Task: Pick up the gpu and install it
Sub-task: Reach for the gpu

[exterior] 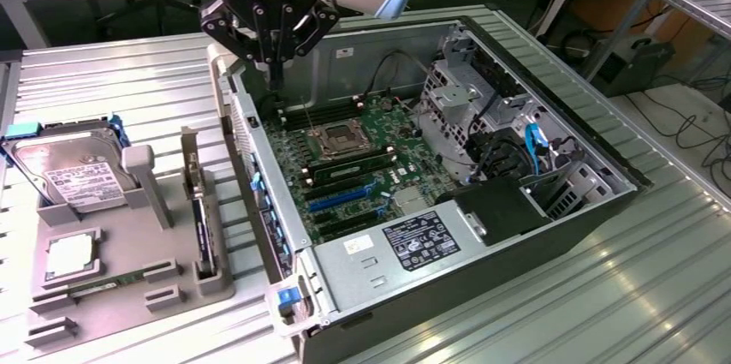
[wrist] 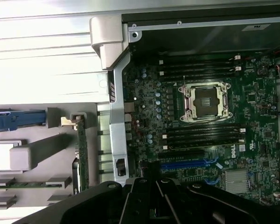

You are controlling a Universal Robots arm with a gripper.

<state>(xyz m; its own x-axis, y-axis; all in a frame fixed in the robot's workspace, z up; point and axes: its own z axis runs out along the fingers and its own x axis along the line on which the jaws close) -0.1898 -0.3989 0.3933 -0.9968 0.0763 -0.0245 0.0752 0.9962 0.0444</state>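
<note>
The gripper hangs above the open computer case, over the case wall that faces the fixture tray, at about eleven o'clock of the bare CPU socket in the exterior view. Its pincer is clenched, fingers pressed together with nothing between them. The gpu stands on edge in a slot of the tray, outside the case, at about seven o'clock of the gripper and well apart from it. A hard drive sits in the tray at about ten o'clock of the card, and a memory stick lies at about eight o'clock of it. Inside the case the motherboard lies exposed, with blue expansion slots at six o'clock of the socket and no card seated in them. Judged from this, the task is at its very start: the pick-up is not yet made, and the card is untouched. A grasp would seemingly call for the fingers to part, for the gripper to line up over the card's thin upper edge, and for a straight descent that clears the grey posts just beside it.
</note>
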